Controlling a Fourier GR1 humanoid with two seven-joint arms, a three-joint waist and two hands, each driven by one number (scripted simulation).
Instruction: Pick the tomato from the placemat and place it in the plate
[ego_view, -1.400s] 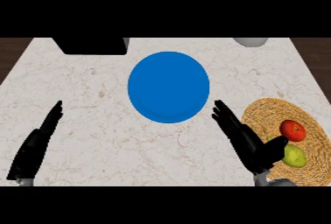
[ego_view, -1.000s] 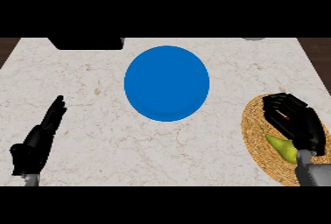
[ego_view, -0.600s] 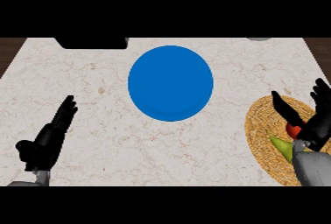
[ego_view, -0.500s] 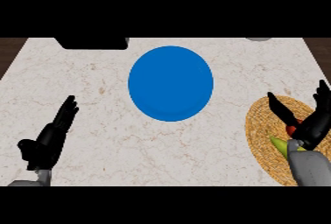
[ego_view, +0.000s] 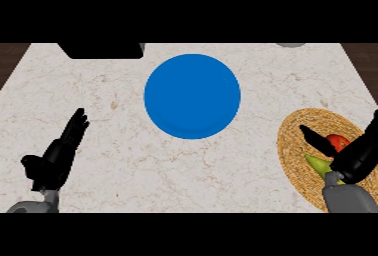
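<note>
Right hand (ego_view: 356, 159) spread open over woven placemat (ego_view: 301, 131), thumb and fingers either side of tomato (ego_view: 339, 141), not yet closed on it. Tomato on mat, partly hidden; green fruit (ego_view: 318, 162) just beside. Risk, judged: closing off-centre could roll smooth round tomato away or catch green fruit instead. Left hand (ego_view: 53, 159) resting open at left. Blue plate (ego_view: 193, 95) glossy, round, well apart on marbled counter (ego_view: 111, 90).
</note>
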